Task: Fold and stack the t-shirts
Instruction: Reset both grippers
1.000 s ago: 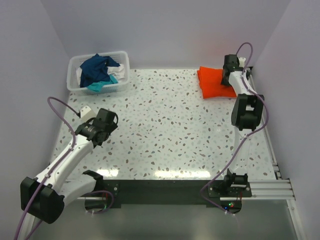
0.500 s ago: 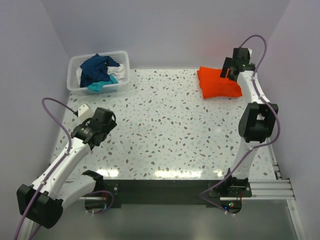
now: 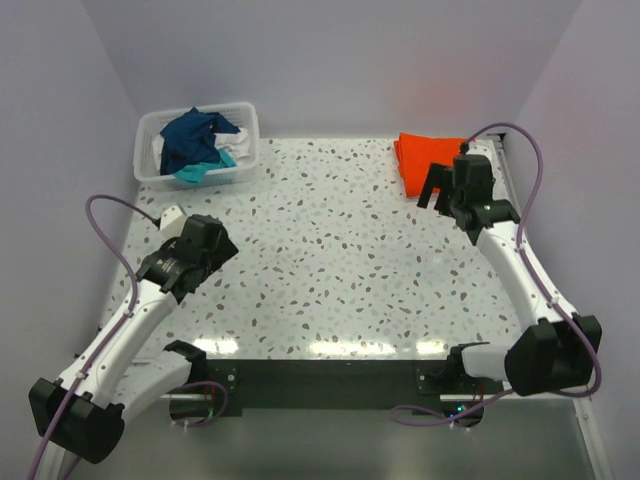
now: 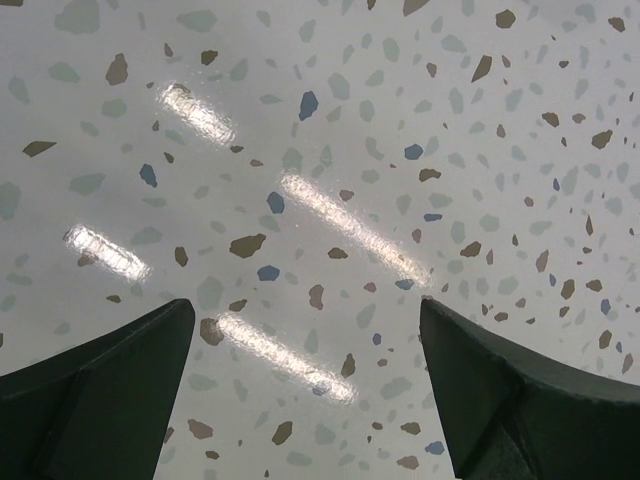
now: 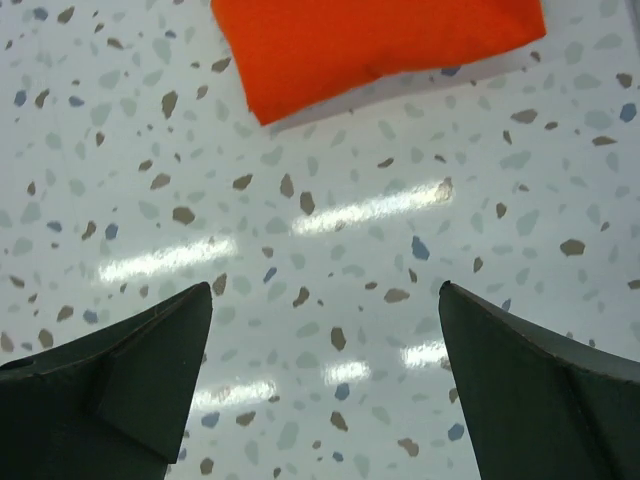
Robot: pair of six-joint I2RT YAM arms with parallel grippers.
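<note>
Noted folded orange-red cloth t-shirt (image 3: pixel 425 158) (image 5: pixel 370 40) at far right corner of speckled tabletop (image 3: pixel 330 250), just beyond right claw (image 3: pixel 432 200) (image 5: pixel 325 290), gaping wide, empty; left claw (image 3: pixel 215 240) (image 4: pixel 305 305) likewise. Caught only from overhead: navy, teal and white t-shirts (image 3: pixel 195 140) heaped in translucent plastic basket (image 3: pixel 150 125), far left.

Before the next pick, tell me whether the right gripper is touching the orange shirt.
Apart. In the right wrist view, bare table separates the right gripper, jaws open, from the orange shirt.
</note>
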